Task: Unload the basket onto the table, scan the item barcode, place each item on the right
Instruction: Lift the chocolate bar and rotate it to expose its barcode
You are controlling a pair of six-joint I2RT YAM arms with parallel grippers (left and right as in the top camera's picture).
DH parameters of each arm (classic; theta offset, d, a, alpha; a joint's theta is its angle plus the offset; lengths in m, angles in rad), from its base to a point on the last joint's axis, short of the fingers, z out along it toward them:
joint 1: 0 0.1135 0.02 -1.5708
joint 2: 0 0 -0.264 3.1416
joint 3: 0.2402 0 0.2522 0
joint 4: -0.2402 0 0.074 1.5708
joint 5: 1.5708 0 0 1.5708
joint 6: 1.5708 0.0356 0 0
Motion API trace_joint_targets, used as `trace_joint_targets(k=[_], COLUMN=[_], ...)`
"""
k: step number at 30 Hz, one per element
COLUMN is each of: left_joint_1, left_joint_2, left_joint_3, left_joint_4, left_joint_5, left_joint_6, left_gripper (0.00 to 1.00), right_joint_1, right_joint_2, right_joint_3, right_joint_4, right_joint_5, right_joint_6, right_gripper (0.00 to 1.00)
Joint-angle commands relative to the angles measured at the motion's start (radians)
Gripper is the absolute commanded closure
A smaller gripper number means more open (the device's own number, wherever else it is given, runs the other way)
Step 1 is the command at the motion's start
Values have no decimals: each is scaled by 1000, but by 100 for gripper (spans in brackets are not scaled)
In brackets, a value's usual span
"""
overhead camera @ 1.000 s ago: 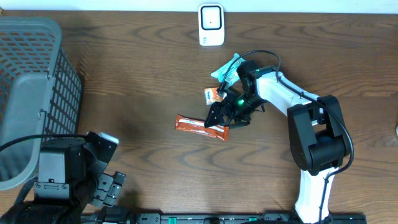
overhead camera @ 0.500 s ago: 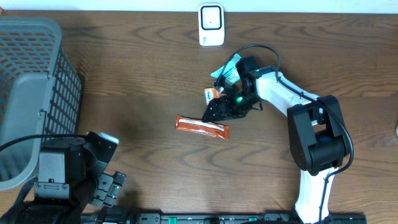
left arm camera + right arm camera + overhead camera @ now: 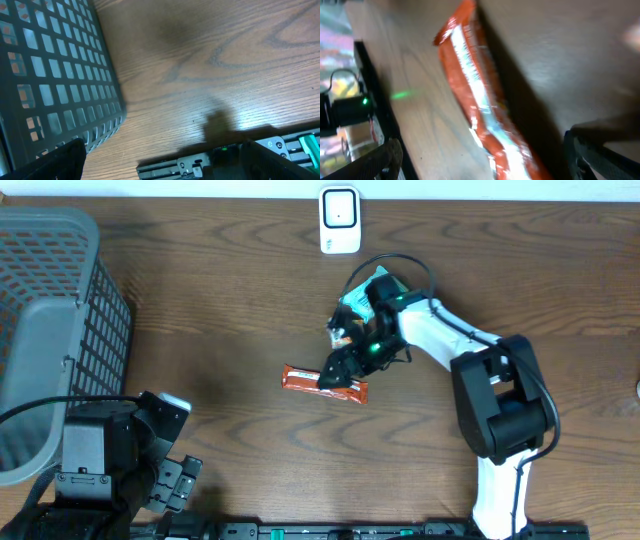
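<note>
Grained wooden tabletop (image 3: 200, 330), crinkled glossy oblong orange snack bar (image 3: 325, 384).
Right gripper (image 3: 338, 373) splayed wide just over it; left gripper (image 3: 162, 162) likewise unclenched.

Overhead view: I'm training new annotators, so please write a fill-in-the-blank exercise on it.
The right tool hangs over the ___ bar. Its jaws stand ___. The basket is on the robot's ___ side. The scanner lies at the view's ___ edge.
Missing: orange; open; left; top.
</note>
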Motion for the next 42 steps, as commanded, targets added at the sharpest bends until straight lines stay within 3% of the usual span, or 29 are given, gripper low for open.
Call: trace_joint_targets(k=[1, 5, 8, 14, 17, 20, 22, 24, 26, 31, 36, 42], left_joint_1=[-2, -2, -2, -2, -2, -2, -2, -2, -2, -2, -2, -2], left_joint_2=[-4, -4, -4, -4, -4, -4, -4, -4, -4, -4, -4, -4], left_joint_3=[7, 7, 7, 7, 7, 7, 7, 7, 7, 7, 7, 7], left_joint_4=[-2, -2, -2, -2, -2, -2, -2, -2, -2, -2, -2, -2], left_joint_5=[-5, -5, -5, -5, -5, -5, -5, -5, -5, -5, -5, -5], left_joint_6=[2, 2, 2, 2, 2, 2, 2, 2, 2, 2, 2, 2], left_gripper=[2, 2, 2, 2, 2, 2, 2, 2, 2, 2, 2, 2], right_joint_1=[31, 30, 19, 6, 6, 29, 49, 66, 78, 82, 45, -8], right_joint_2=[88, 138, 164, 191, 193, 194, 194, 197, 199, 209, 209, 146], right_joint_3=[-9, -9, -9, -9, -10, -13, -17, -25, -37, -82, -77, -2], right_joint_4=[-35, -102, -124, -91, -87, -83, -70, -44, -22, 10, 18, -91], right_joint_5=[82, 174, 214, 213, 213, 213, 218, 245, 293, 372, 418, 463], right_joint_6=[-63, -84, -90, -95, -95, -94, -84, -56, -21, 11, 49, 48], right_gripper=[6, 28, 51, 70, 64, 44, 43, 46, 57, 98, 99, 99])
